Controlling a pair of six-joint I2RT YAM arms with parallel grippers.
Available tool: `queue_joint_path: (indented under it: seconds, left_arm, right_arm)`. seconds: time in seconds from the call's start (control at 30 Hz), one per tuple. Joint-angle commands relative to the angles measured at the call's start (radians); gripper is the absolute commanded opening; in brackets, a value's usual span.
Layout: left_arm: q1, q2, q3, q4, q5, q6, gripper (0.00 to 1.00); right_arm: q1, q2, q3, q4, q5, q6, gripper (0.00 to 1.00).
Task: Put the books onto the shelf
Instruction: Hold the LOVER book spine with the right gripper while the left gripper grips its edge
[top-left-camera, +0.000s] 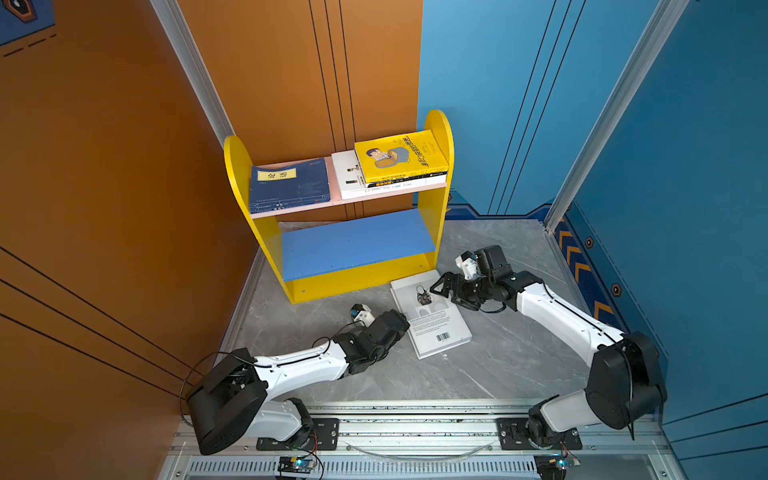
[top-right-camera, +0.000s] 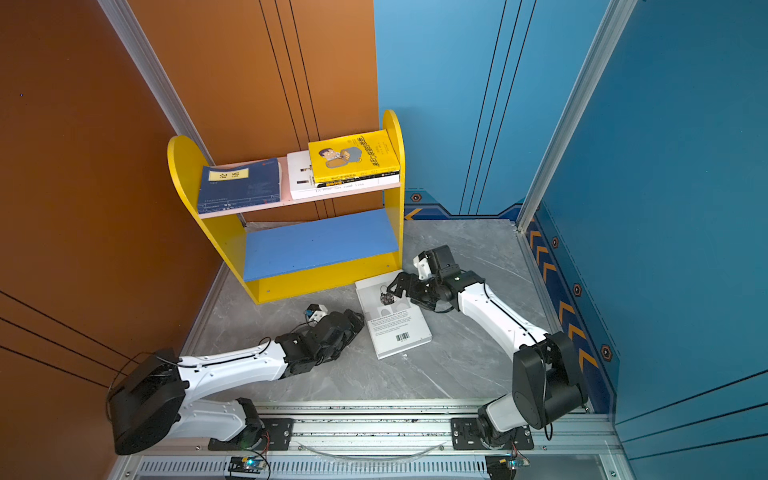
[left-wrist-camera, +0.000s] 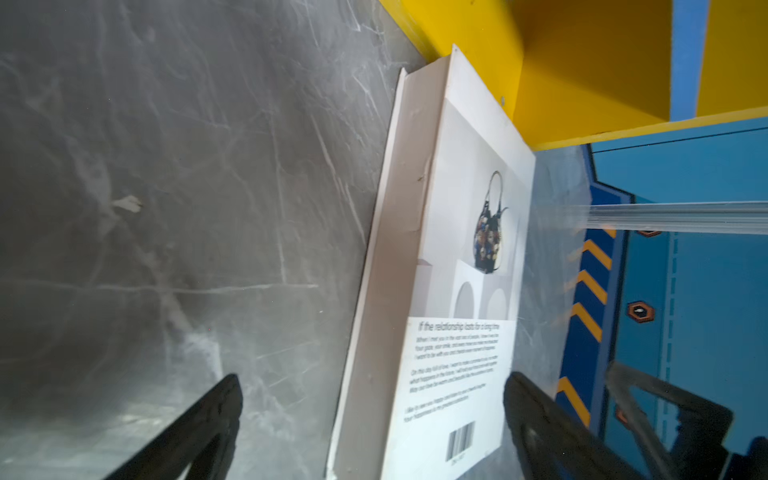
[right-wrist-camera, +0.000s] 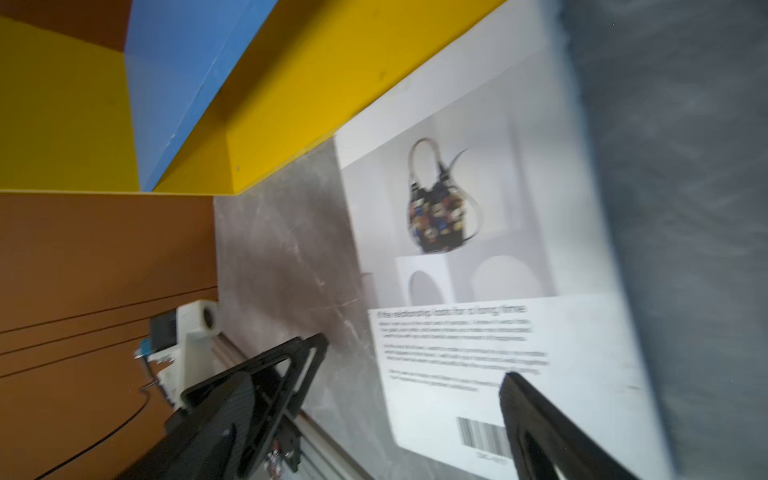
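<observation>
The shelf (top-left-camera: 239, 174) (top-right-camera: 183, 166) stands at the back. On its pink upper board lie a navy yellow-labelled book (top-left-camera: 289, 187) (top-right-camera: 239, 185) and a stack topped by the yellow cartoon book (top-left-camera: 399, 156) (top-right-camera: 353, 156). A white/grey book (top-left-camera: 436, 328) (top-right-camera: 397, 328) (left-wrist-camera: 457, 332) (right-wrist-camera: 478, 332) lies back cover up on the floor by the shelf's front right corner. My left gripper (top-left-camera: 405, 328) (top-right-camera: 357, 320) (left-wrist-camera: 374, 378) is open and low at this book's left edge, holding nothing. My right gripper (top-left-camera: 440, 289) (top-right-camera: 395, 286) (right-wrist-camera: 376, 374) hangs open over its far end.
The blue lower board (top-left-camera: 357, 243) (top-right-camera: 320, 245) carries nothing. Orange wall panels stand on the left and blue ones on the right, close round the grey marble floor (top-left-camera: 498, 365). A metal rail (top-left-camera: 415, 428) with both arm bases runs along the front.
</observation>
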Motion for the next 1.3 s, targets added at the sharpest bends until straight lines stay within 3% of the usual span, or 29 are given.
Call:
queue_joint_path:
  seconds: [0.0,0.17,0.33,0.6,1.27]
  left_arm:
    - [0.007,0.018,0.072,-0.143,0.022,0.12,0.95]
    - [-0.018,0.132,0.282,-0.368,0.044,0.255,0.92]
    - [-0.018,0.231,0.376,-0.47,0.021,0.25,0.88]
    - [-0.019,0.254,0.346,-0.494,-0.022,0.176,0.76]
    - [0.0,0.407,0.392,-0.489,0.051,0.2,0.75]
  right_arm:
    - [-0.069,0.039,0.003,-0.124,0.099,-0.121,0.95]
    - [-0.127,0.065,-0.088,-0.086,0.048,-0.134,0.95]
    - [-0.145,0.088,-0.15,-0.023,0.007,-0.111,0.95]
    - [-0.146,0.109,-0.188,0.008,-0.011,-0.107,0.95]
    - [-0.105,0.125,-0.203,0.044,-0.122,-0.092,0.94]
